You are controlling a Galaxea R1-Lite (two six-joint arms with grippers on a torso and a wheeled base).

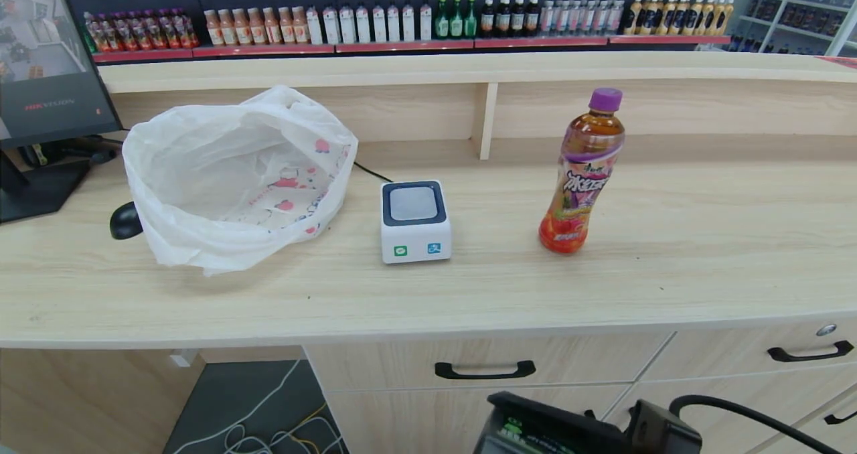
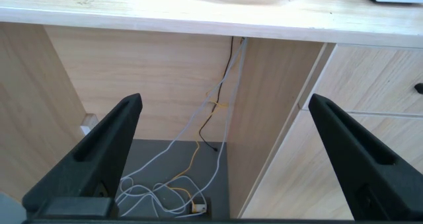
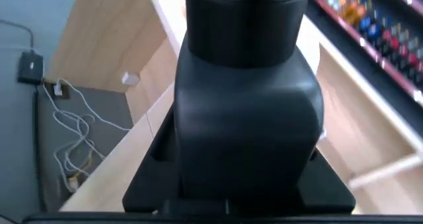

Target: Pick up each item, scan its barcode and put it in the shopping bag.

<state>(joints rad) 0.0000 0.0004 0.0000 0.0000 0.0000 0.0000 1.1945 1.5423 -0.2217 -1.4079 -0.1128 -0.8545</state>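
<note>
Head camera: high, facing forward-down over counter (image 1: 509,286). Left wrist: above counter height, facing counter front; shares floor cables (image 2: 165,184) with head's lower left. Right wrist: tilted, bottle shelves (image 3: 370,19) upper right.

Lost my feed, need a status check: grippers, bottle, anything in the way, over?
Left gripper open, in front of counter edge. Drink bottle upright on counter, untouched. Scanner stands between bottle and shopping bag.

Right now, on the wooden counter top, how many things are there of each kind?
Drink bottle: 1
Shopping bag: 1
Barcode scanner: 1
Black mouse: 1
Monitor: 1
Total: 5
</note>
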